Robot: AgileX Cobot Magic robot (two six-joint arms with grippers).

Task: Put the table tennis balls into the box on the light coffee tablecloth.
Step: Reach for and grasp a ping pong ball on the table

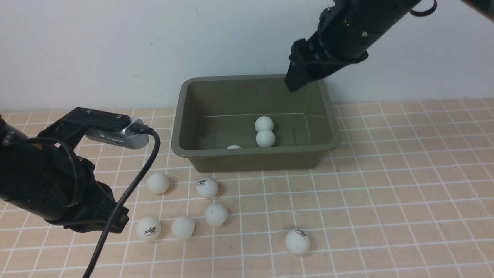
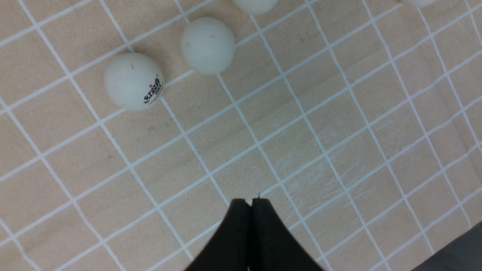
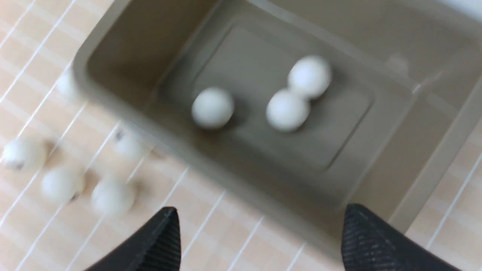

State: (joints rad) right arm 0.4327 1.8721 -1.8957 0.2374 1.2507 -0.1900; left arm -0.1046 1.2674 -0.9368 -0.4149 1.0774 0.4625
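Three balls [image 3: 212, 107] in box [image 3: 158, 41], right wrist view, front view half-hides one

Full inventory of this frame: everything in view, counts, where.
tablecloth: 1, peach-beige with white grid, under everything.
box: 1, olive-green, back centre, near the wall.
balls in box: 3, white, two together mid-floor, one by the near wall.
balls on cloth: 6, white, five clustered front-left of the box, one alone further right.
wall: 1, white, behind.
wrist camera: 1, silver, black cable, on left arm.
left gripper: 1, black, shut, empty, held well above the cloth beside the cluster.
right gripper: 1, black, open, empty, high above the box's near right side.
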